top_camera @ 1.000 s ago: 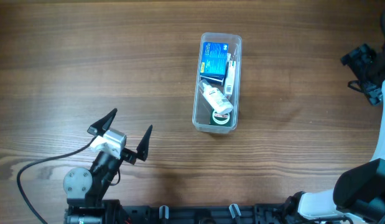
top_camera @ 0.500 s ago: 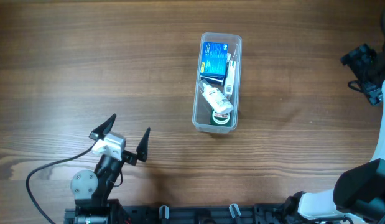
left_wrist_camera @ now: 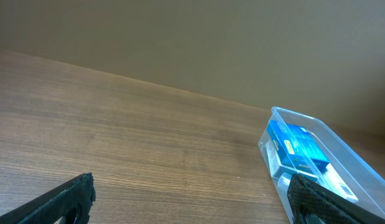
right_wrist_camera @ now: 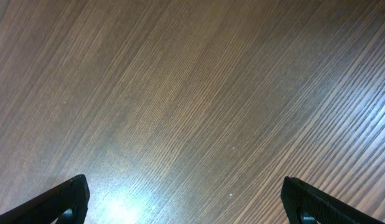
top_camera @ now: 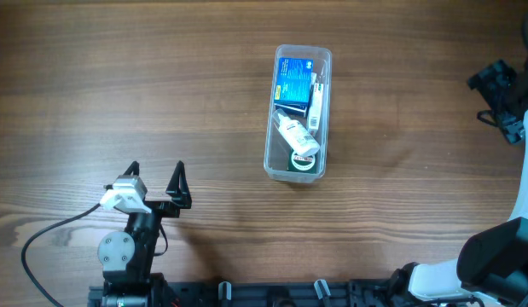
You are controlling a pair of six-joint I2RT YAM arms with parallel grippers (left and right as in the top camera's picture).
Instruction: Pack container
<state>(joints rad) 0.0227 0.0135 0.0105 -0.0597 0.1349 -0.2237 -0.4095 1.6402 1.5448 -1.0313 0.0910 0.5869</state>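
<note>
The long clear plastic container [top_camera: 268, 153] lies on the wooden table right of centre. It holds a blue box [top_camera: 294, 81], a narrow white box, a small white bottle [top_camera: 296, 136] and a green-rimmed roll [top_camera: 301, 165]. It also shows in the left wrist view [left_wrist_camera: 360, 168] at the right, with the blue box [left_wrist_camera: 299, 147] inside. My left gripper [top_camera: 154, 182] is open and empty near the front left, well away from the container; its fingertips frame the left wrist view [left_wrist_camera: 191, 198]. My right gripper [right_wrist_camera: 186, 199] is open and empty above bare wood; its arm [top_camera: 502, 94] sits at the far right edge.
A black cable [top_camera: 59, 230] loops from the left arm base along the table's front left. The robot mounts run along the front edge. A plain brown wall stands behind the table in the left wrist view.
My left gripper has drawn back toward the front left and turned to point up the table. The right arm and container have not moved.
</note>
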